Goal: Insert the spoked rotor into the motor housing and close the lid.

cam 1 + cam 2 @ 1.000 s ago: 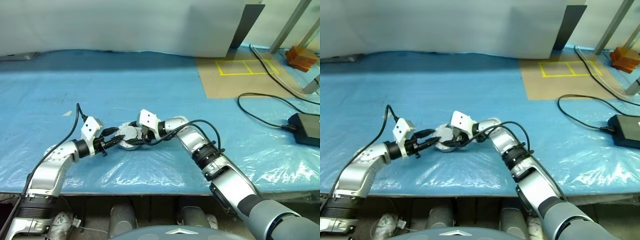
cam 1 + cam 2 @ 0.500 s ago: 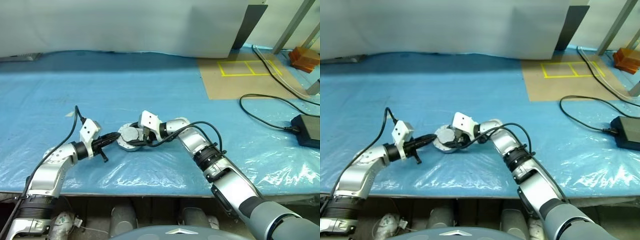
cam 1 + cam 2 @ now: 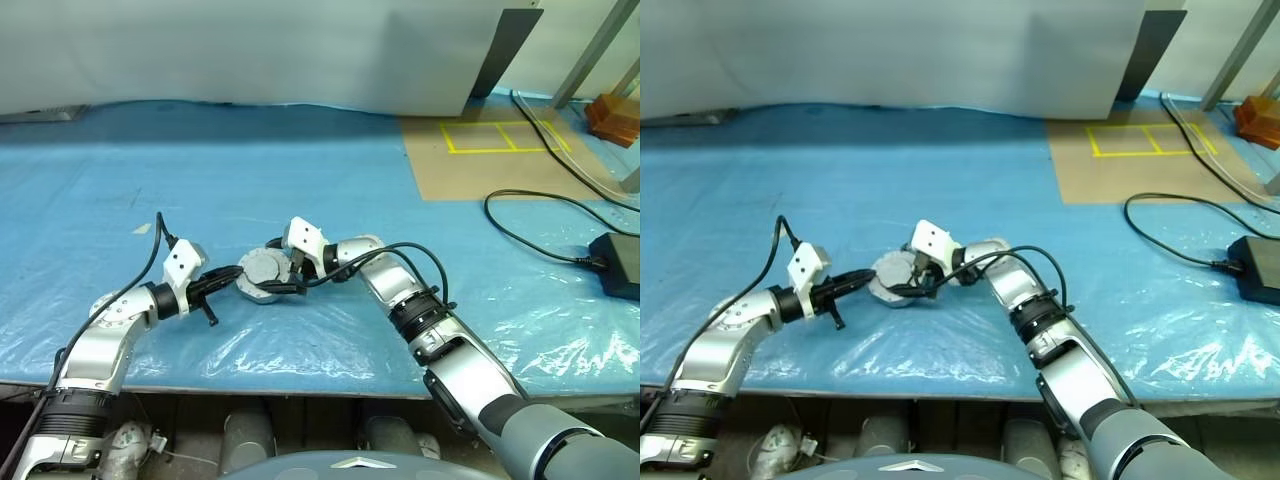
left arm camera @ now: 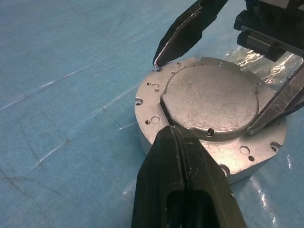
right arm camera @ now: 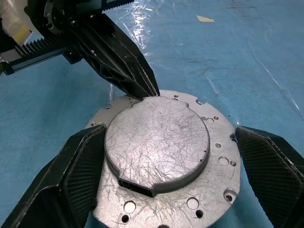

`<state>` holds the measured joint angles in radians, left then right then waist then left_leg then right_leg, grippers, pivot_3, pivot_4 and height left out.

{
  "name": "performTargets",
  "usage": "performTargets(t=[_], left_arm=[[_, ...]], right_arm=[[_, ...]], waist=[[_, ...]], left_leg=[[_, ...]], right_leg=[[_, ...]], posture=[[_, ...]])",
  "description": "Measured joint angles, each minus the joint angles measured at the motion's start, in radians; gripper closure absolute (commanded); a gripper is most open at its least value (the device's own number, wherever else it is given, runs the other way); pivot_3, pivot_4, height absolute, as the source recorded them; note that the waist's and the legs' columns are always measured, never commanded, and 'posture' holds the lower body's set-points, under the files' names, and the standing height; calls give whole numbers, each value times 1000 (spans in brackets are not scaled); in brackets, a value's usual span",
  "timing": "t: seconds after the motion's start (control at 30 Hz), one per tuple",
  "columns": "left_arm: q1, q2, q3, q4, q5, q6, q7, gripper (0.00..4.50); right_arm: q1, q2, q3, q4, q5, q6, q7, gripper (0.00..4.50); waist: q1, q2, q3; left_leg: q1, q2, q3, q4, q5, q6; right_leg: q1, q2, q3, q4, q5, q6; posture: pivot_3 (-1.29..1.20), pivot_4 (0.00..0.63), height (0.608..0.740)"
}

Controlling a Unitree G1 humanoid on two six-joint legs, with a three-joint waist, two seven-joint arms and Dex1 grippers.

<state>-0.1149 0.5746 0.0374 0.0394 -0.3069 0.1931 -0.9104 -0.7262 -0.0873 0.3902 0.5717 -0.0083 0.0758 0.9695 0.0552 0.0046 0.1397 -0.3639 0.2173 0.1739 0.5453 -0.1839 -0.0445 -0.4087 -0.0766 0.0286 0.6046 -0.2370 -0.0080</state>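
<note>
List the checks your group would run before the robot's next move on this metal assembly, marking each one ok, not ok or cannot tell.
1. Left gripper shut, its tips at the edge of the raised lid: ok.
2. Right gripper open, one finger on either side of the flanged body: ok.
3. Lid lying level on the body: ok.
4. Rotor seated inside: cannot tell, the lid covers the interior.
5. Body resting flat on the blue sheet: ok.

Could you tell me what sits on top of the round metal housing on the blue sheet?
A raised scratched silver lid sits on the motor housing. What lies inside is covered and cannot be seen.
</note>
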Motion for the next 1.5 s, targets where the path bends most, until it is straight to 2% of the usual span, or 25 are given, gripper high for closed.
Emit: performTargets(t=[0.2,0.37,0.57,0.7,1.03,1.27,1.5], left_arm=[[-14,-11,-7,11,3,-14,-3,4500],[-17,-11,-7,21,3,-23,-10,4500],[-30,-14,-17,35,10,-32,-6,4500],[-33,-14,-23,40,14,-35,-1,4500],[-35,-13,-23,42,16,-41,-1,4500],[-39,-12,-23,44,16,-41,-1,4500],[-40,-8,-23,47,17,-41,-1,4500]], right_arm=[[5,-18,-73,-21,33,-46,-26,44],[4,-52,-147,-96,102,33,-2,44],[8,-119,-162,-113,179,354,60,44],[3,-142,-267,-34,299,664,76,44],[-26,-91,-361,-12,445,995,55,44],[-18,-44,-330,-18,449,1015,28,44],[-5,20,-383,-15,451,946,-61,44]], waist=[[0,-1,1],[0,-1,0],[10,-1,1],[15,-1,1],[16,-1,1],[17,-1,1],[15,-1,1]], left_leg=[[-8,0,1,0,2,-4],[-9,0,1,0,3,-4],[-8,0,1,1,3,-4],[-8,1,1,1,3,-4],[-7,2,3,1,3,-4],[-7,2,3,1,3,-5],[-6,3,3,1,3,-5]], right_leg=[[-8,0,0,0,2,-3],[-9,1,0,0,2,-2],[-8,1,0,0,2,-2],[-8,1,0,0,1,-3],[-8,1,-1,1,1,-4],[-8,1,-1,1,0,-4],[-8,1,-1,1,0,-4]], posture=[[0,150,740],[0,150,740],[0,150,740],[0,150,740],[0,150,740],[0,150,740],[0,150,740]])
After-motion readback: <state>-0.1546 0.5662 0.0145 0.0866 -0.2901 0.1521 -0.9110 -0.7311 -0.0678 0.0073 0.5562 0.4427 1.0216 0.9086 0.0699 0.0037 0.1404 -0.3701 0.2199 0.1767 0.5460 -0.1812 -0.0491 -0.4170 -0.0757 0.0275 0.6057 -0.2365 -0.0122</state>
